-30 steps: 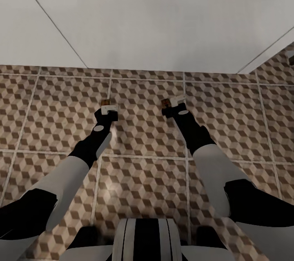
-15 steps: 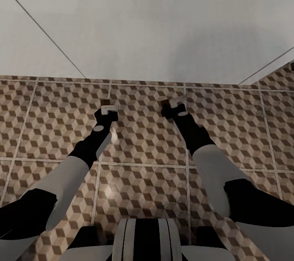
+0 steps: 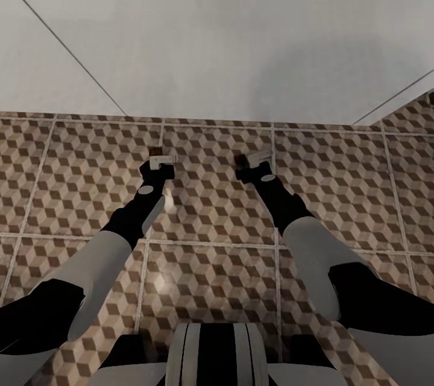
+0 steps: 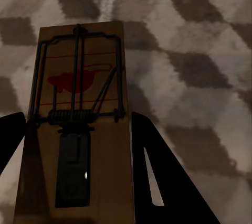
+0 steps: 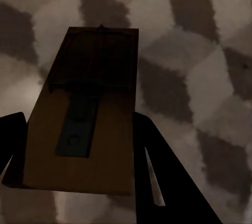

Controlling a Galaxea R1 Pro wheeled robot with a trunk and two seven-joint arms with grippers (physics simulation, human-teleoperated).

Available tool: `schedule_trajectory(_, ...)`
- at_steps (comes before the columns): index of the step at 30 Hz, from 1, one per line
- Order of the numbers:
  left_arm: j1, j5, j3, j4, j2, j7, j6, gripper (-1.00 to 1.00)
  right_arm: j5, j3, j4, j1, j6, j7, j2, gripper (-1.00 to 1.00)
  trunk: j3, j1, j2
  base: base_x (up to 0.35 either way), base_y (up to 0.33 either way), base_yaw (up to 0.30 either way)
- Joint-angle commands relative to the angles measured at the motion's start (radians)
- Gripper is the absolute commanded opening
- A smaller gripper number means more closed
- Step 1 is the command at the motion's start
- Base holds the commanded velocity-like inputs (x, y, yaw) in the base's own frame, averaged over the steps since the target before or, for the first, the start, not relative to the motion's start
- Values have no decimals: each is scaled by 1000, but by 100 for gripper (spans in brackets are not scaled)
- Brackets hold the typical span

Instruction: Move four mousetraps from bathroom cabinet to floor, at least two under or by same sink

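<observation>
Head view: both arms reaching low over the bathroom floor [image 3: 211, 235], near the white wall [image 3: 229, 30].
Left gripper [image 3: 161, 161]: clamping a mousetrap [image 4: 79, 124] between its fingers.
Right gripper [image 3: 253, 164]: gripping a second mousetrap [image 5: 86, 114], shadowed, details probably obscured.
Traps: hanging just above the tiles.

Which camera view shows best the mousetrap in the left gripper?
The left wrist view: the mousetrap appears large between the dark fingers, with its spring and red print clear. In the head view it is a tiny brown piece at the left gripper.
</observation>
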Motion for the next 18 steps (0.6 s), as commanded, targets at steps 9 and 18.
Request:
schedule_trajectory(9,-1,9,-8,3,0,6,-1,-100,5,1,0,0,3,-1,0,-100,0,0,0,0,0,0)
schedule_trajectory(18,-1,10,-10,17,1,6,1,-100,4,0,-7,0,-24,9,0,-100,0,0,0,0,0,0)
